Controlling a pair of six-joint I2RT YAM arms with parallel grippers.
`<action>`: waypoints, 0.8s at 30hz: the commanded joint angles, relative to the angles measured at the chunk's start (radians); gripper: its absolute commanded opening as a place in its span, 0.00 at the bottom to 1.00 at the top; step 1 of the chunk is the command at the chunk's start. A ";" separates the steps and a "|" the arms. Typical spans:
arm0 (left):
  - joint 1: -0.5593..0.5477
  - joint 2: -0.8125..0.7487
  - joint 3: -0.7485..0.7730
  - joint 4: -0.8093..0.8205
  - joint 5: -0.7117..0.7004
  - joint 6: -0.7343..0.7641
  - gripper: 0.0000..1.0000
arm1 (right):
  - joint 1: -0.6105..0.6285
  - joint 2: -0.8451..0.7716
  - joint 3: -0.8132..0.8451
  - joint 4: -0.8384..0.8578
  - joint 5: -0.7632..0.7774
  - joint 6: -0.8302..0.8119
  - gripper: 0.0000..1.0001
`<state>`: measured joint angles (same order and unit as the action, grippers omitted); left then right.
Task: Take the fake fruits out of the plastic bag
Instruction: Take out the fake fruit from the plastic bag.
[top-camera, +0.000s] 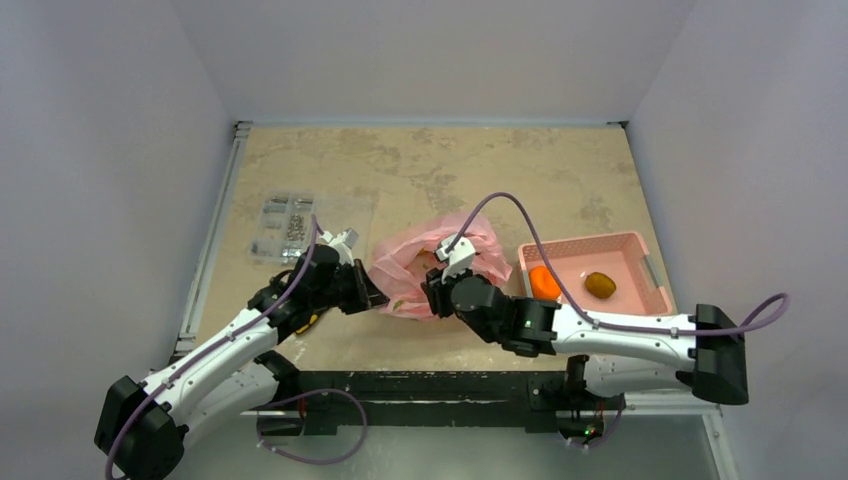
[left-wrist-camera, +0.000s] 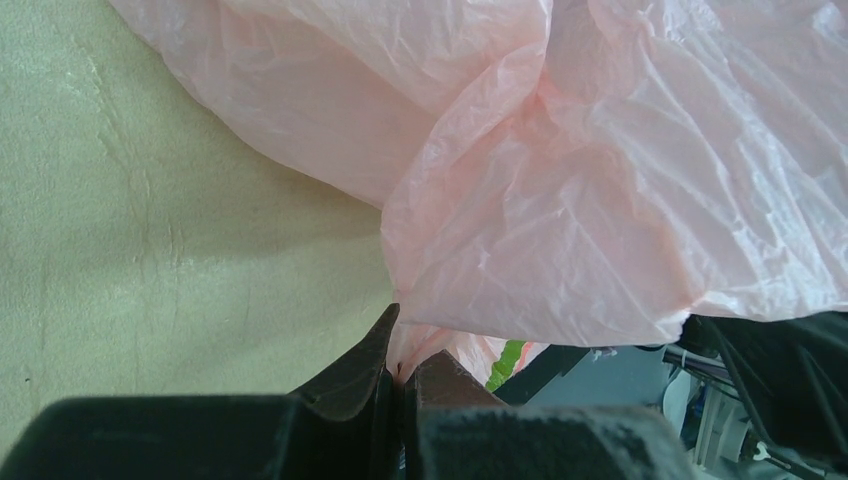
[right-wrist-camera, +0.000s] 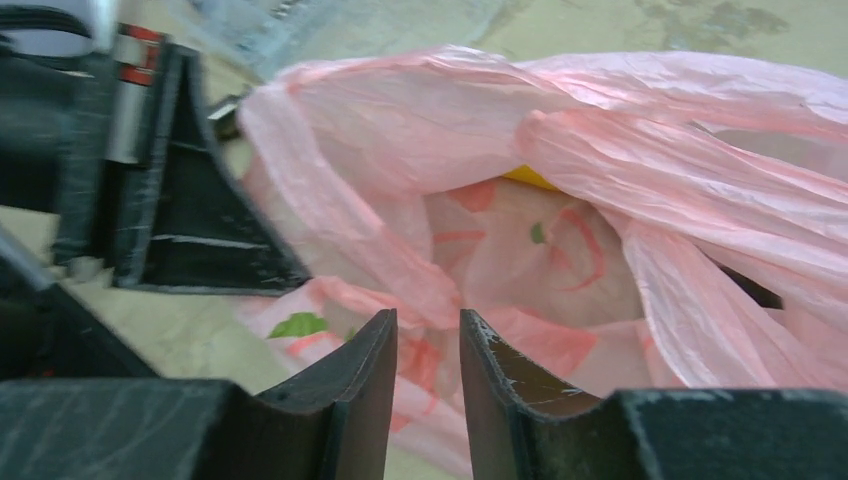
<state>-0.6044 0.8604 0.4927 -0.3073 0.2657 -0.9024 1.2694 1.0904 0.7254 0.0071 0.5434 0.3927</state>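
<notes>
Right wrist: right claw (right-wrist-camera: 428, 345) barely parted, empty, at plastic bag (right-wrist-camera: 620, 150) mouth.
Left claw (left-wrist-camera: 403, 362) pinches bag; closing here would likely snag film.

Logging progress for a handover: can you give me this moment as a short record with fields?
Left hand: shut on the plastic bag, pinching its edge
Right hand: narrowly open at the bag's mouth
In pink basket: orange, kiwi
In bag: something yellow shows; the rest is hidden
Also on table: clear packet of small parts
</notes>
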 joint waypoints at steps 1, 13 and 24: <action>-0.006 0.000 -0.011 0.046 0.026 -0.004 0.00 | -0.001 0.101 0.065 -0.067 0.225 0.038 0.26; -0.005 0.007 -0.015 0.058 0.043 -0.011 0.00 | -0.094 0.427 0.193 -0.064 0.384 -0.029 0.16; -0.007 0.024 -0.009 0.083 0.061 -0.026 0.00 | -0.196 0.647 0.321 -0.170 0.453 0.042 0.22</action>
<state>-0.6044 0.8757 0.4767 -0.2729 0.3073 -0.9207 1.0958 1.7046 0.9699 -0.1020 0.9119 0.3809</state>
